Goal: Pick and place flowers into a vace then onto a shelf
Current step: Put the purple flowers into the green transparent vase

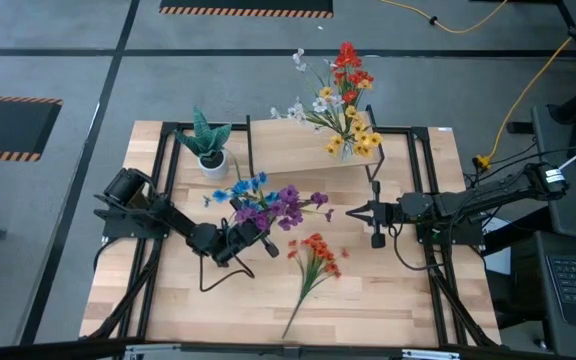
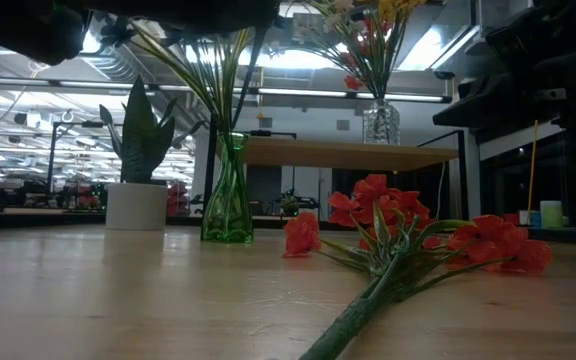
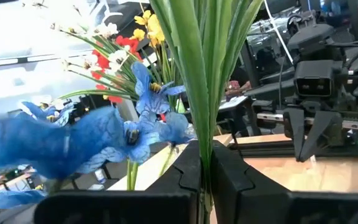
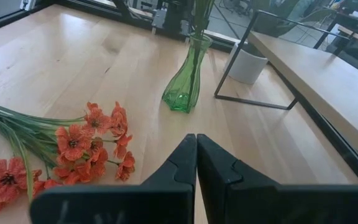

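While the stems of a blue and purple bunch of flowers (image 1: 268,203) stand in the neck of the green vase (image 2: 227,190), they are clamped between the fingers (image 3: 185,177) of the left gripper (image 1: 238,238), which is held above the vase near the middle of the table (image 1: 168,300). In the left wrist view the green stems are seen pressed between the two dark fingers, with blue blossoms just beside them. The green vase is set upright on the table, in front of the shelf (image 1: 308,150) and near the white pot of a spiky green plant (image 1: 208,145).

A second, clear vase (image 2: 380,122) is seen standing on the shelf, filled with red, yellow and white flowers (image 1: 343,100).

An orange-red bunch of flowers (image 1: 313,260) is laid flat on the table, well apart from the green vase, with its stem pointed toward the front edge.

The right gripper (image 1: 353,212) is held over the table beside the shelf's leg, with its fingers (image 4: 185,165) pressed together on nothing and pointed toward the green vase.
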### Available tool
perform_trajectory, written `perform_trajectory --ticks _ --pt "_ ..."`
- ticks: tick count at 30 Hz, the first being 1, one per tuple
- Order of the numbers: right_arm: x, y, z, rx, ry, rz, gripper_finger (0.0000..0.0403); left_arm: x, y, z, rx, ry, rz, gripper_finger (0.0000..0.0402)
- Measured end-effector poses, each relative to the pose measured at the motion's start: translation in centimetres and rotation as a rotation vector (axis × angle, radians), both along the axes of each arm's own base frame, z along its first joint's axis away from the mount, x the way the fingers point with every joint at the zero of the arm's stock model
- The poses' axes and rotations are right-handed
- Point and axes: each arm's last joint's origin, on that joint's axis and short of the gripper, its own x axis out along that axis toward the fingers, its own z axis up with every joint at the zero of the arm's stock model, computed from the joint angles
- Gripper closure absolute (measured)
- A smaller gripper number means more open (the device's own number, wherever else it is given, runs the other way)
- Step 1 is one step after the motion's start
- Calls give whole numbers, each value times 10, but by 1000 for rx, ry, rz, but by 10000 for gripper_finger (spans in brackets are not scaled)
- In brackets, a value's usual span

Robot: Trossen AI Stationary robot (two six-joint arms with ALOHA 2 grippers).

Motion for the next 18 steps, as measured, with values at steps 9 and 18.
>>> perform_trajectory --ticks 9,18 --pt "0 0 0 0 1 0 387 5 13 0 17 -5 13 392" --pt "0 0 0 0 1 0 387 4 15 -2 -10 -3 44 391"
